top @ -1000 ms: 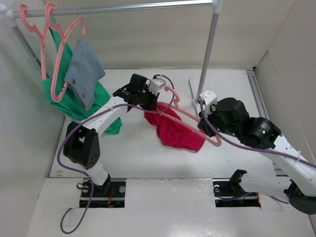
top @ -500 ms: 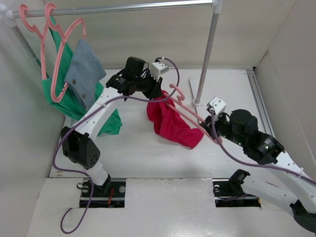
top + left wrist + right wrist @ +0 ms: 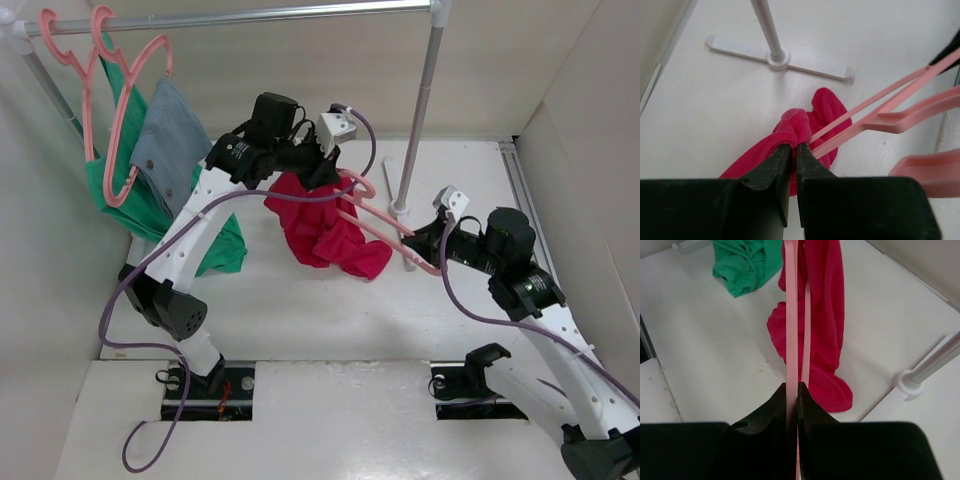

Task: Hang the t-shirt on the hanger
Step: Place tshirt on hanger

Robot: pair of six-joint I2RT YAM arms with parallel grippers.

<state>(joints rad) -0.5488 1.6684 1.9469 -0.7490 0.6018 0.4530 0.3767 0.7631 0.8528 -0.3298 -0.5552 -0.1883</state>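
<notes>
Top view: the left gripper (image 3: 318,172) is lifted above the table (image 3: 250,310) and holds the shirt (image 3: 318,228) by a bunched edge, so that the cloth hangs down in a loose fold. The hanger (image 3: 388,233) runs from its hook, close to the left gripper, down to the right gripper (image 3: 420,243), which holds its far corner. The hanger lies across the upper part of the shirt. I cannot tell here whether any arm of it is inside the cloth.

Left wrist view: the fingers are pressed together on a thick roll of the shirt. Two bars of the hanger reach up to this roll, touching or almost touching it.

Right wrist view: the jaws are clamped on the thin edge of the hanger. The shirt hangs just beside and behind the bars, and its lower end rests on the table.

In my judgement, the task is in the middle. Both things are gripped and brought together, but the shirt is not yet spread over the shoulders of the hanger, and this threading is left to do.

Compared with one second ago, the left arm has risen and moved back. The shirt, which then lay mostly on the table, now hangs higher and more to the left. The right gripper has barely moved and has not raised the hanger.
</notes>
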